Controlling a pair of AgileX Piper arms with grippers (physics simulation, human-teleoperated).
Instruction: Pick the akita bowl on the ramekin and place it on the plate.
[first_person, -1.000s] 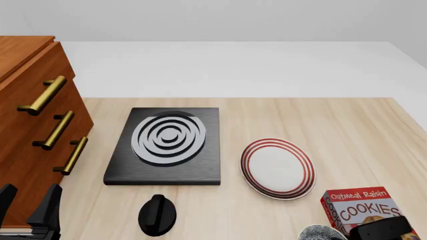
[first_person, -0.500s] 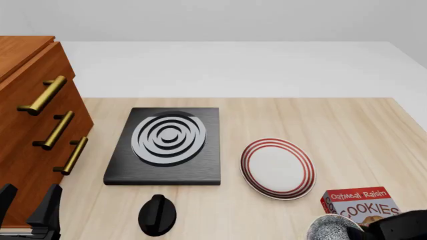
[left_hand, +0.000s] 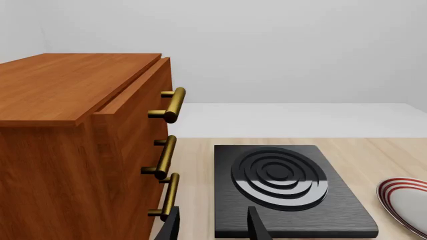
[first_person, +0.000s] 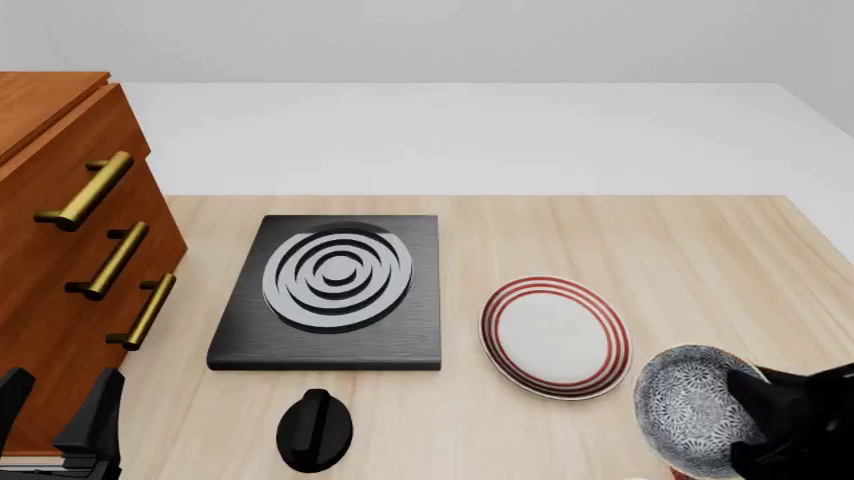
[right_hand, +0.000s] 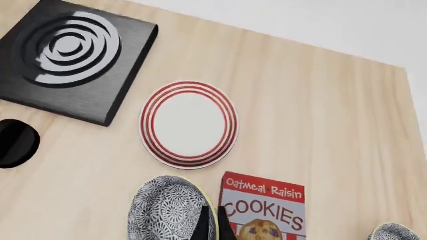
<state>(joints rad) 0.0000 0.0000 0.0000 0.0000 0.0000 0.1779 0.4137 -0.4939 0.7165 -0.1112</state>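
Speckled grey-and-white, the akita bowl (first_person: 697, 408) hangs pinched by its rim in the right gripper (right_hand: 212, 226), just beside the plate (first_person: 555, 336); carrying it level over the plate's centre before releasing looks wisest.

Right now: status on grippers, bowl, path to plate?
Right gripper shut on bowl, lifted, near side of plate, not over it. Left gripper open, idle by cabinet. Cookie box below bowl; plate bare.
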